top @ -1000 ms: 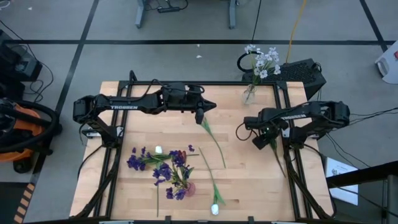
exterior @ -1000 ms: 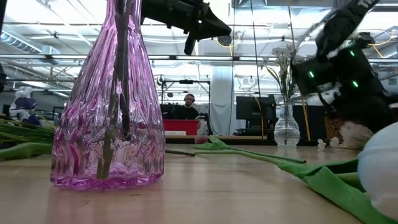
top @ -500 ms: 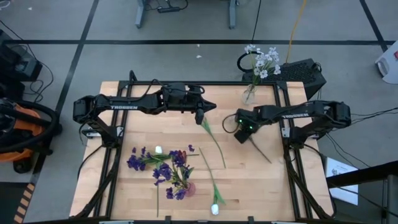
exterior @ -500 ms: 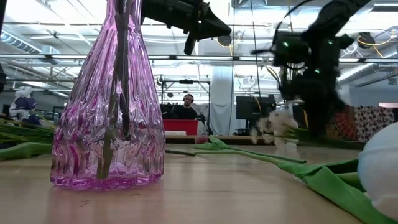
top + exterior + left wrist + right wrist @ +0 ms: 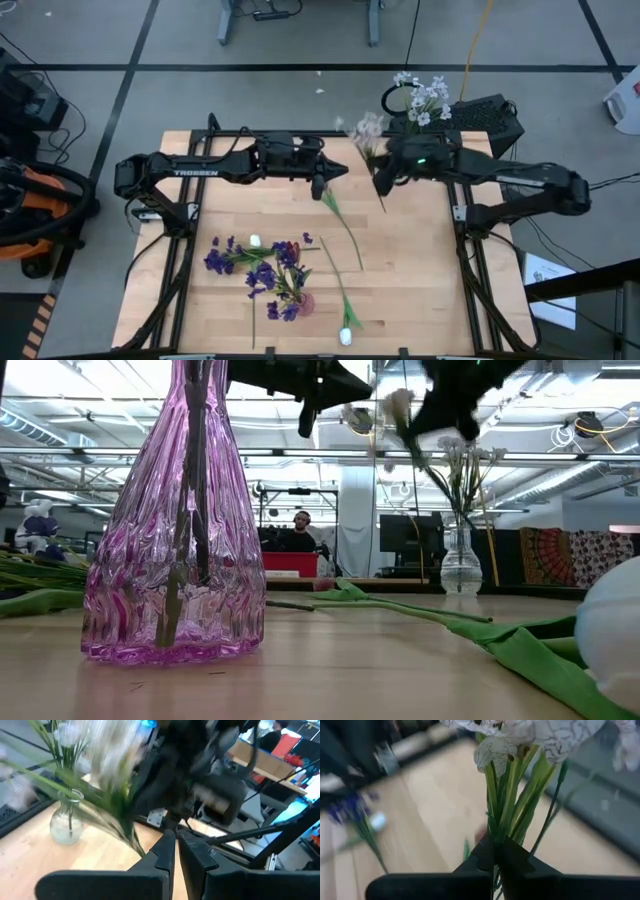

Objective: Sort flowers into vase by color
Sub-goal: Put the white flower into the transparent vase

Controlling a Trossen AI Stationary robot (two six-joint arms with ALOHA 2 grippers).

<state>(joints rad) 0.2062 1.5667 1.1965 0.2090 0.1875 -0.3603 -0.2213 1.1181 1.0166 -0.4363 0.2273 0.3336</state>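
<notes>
My right gripper (image 5: 380, 186) is shut on a white blossom spray (image 5: 368, 128), held high over the table's far right part; its blossoms (image 5: 520, 735) fill the right wrist view. Just to the left, my left gripper (image 5: 322, 187) hovers high and shut, with nothing seen between its fingers (image 5: 172, 842). A green stem (image 5: 345, 235) lies on the table below it. A pink vase (image 5: 175, 560) holding purple flowers (image 5: 270, 272) stands near the front. A clear vase (image 5: 401, 150) with white sprays (image 5: 425, 95) stands at the far right corner. A white tulip (image 5: 346, 336) lies at the front edge. My right gripper pinches the spray's bundle of green stems (image 5: 496, 834) between its two fingers, below the blossoms. The spray is lifted clear of the table, blossoms toward the far edge, and its stem end (image 5: 383, 206) sticks out past the fingers toward the near side.
More purple flowers (image 5: 222, 258) and a small white bud (image 5: 255, 240) lie left of the pink vase. In the low view the tulip's bud (image 5: 610, 630) and leaf lie close to the camera. Bare wood shows at the table's right half (image 5: 420, 280).
My right gripper has picked the white spray off the table's right side and risen fast, moving left and toward the far edge. It tipped from pointing down to a slant. The spray has swung round, its blossoms now high and toward the far edge.
</notes>
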